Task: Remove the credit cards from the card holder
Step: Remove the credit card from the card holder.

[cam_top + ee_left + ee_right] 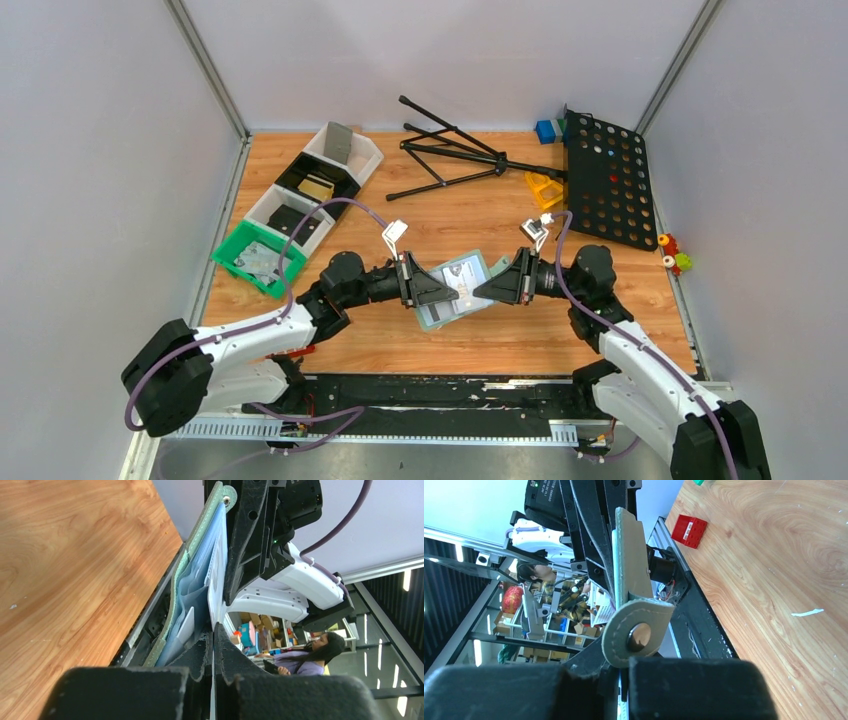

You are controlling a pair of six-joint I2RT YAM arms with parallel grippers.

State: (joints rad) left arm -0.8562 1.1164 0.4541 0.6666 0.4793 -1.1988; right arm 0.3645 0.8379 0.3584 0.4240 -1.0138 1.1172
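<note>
Left fingers (202, 652): pressed together on the edge of a thin white credit card (216, 597) that stands out of the card holder.
Right fingers (644, 680): clamped on the opposite side of the card holder (199, 527), just by its rounded flap (638, 630) with the metal snap.
Card holder: held in the air between the two arms, over the middle of the surface (400, 345), open, its pale blue sleeves (197, 587) showing.
Other cards: one pale card with dark print (464, 271) lies against the open inside; how many more are tucked in, I cannot tell.
Red block (689, 531): on the wood near the front edge.
Green tray (242, 266): to the left, first in a row of bins.
Far side: black folding stand (455, 157) and black pegboard (607, 182).
</note>
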